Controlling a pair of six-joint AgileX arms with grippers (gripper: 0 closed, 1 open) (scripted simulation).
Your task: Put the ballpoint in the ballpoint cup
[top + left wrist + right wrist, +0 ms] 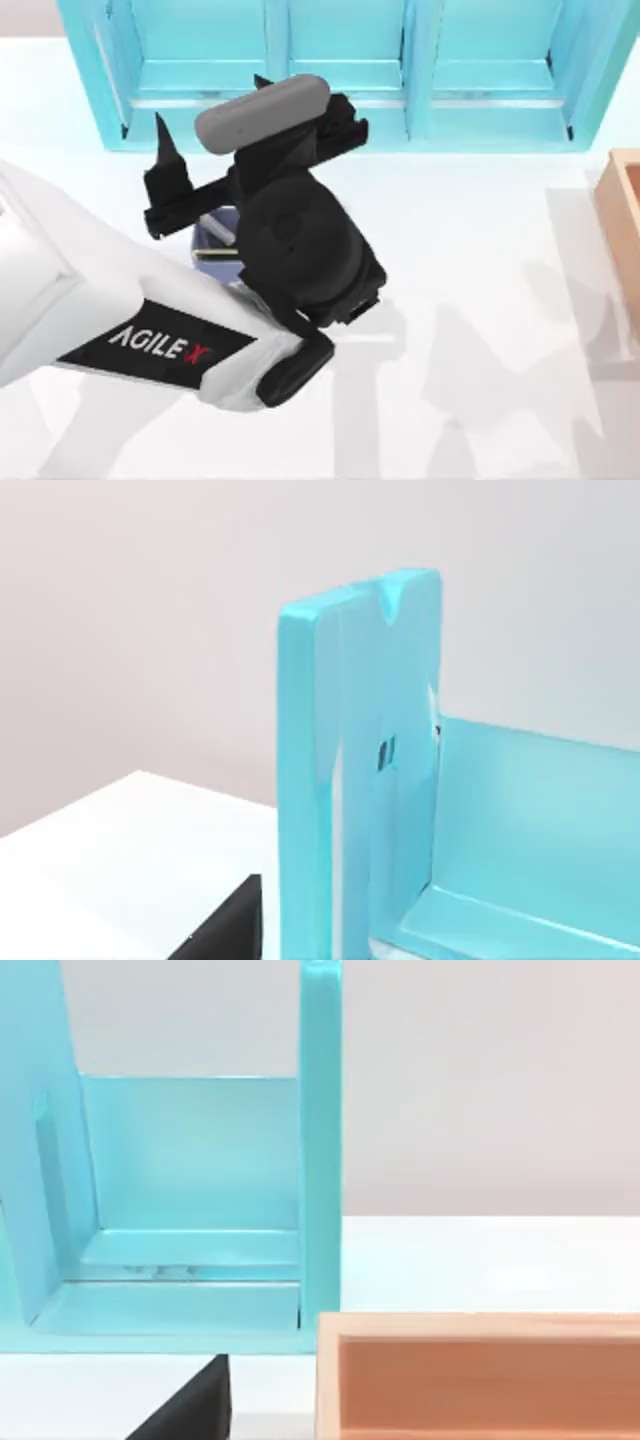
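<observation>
The ballpoint cup (pixel 212 232), small and blue-violet, stands on the white table just in front of the turquoise shelf unit, mostly covered by my left arm. A thin gold line (pixel 218 254) runs along its near side; I cannot tell whether this is its rim or the ballpoint, which is otherwise hidden. My left gripper (pixel 210 105) hovers above the cup's far side, open, with its two black fingers spread wide and a grey camera housing between them. One black fingertip (pixel 225 930) shows in the left wrist view with nothing on it. My right gripper (pixel 190 1410) is parked off to the right, facing the shelf.
The large turquoise shelf unit (pixel 340 70) lines the table's back edge, and its upright panels (pixel 360 780) stand close ahead of my left gripper. A tan wooden box (pixel 625 220) sits at the right edge, near my right gripper (pixel 480 1375). White table (pixel 480 250) lies between them.
</observation>
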